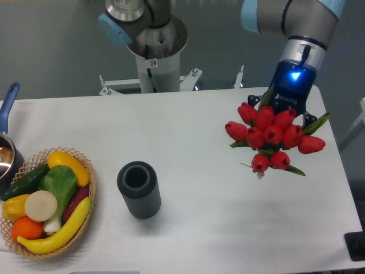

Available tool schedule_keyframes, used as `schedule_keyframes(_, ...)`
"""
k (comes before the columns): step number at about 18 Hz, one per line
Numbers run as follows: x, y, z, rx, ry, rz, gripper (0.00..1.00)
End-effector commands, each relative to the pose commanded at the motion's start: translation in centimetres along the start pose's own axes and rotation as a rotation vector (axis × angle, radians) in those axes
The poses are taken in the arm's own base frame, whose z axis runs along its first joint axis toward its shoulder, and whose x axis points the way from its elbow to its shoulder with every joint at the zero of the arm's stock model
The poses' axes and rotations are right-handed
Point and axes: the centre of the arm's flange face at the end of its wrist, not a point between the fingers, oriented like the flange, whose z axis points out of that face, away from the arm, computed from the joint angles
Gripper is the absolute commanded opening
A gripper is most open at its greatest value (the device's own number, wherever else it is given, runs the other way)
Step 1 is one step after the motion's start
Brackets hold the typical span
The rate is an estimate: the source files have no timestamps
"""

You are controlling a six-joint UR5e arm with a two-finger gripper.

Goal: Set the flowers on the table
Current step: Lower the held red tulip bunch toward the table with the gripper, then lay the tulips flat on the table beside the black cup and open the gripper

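Note:
The flowers (272,136), a bunch of red tulips with green leaves, hang in the air over the right part of the white table (194,131). Their blooms face the camera and only a short bit of the tied stems (259,173) shows below them. My gripper (285,106) is right behind the bunch, under the blue-lit wrist, and shut on it. The blooms hide most of its fingers. The stem ends appear to be above the tabletop, not resting on it.
A dark ribbed cylinder vase (138,189) stands upright left of centre. A wicker basket of vegetables (45,202) sits at the front left, with a blue-handled pot (5,151) behind it. The arm's base column (154,51) rises behind the table's far edge.

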Motion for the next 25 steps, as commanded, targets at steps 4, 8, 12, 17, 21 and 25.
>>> schedule_keyframes(4,1.2,0.1,2.0,-0.148,-0.028,0.068,0.45)
schedule_keyframes(8,1.9,0.5,3.2,-0.241,-0.042,0.101,0.45)
schedule_keyframes(12,3.3,1.4,5.1,-0.353,-0.037,0.159,0.45)
schedule_keyframes(17,5.1,2.7,10.6,-0.511,0.004,0.226,0.45)
schedule_keyframes(21,6.1,3.5,14.4,-0.590,0.034,0.260,0.43)
schedule_keyframes(25,6.5,4.1,17.5,-0.599,0.078,0.265,0.42)
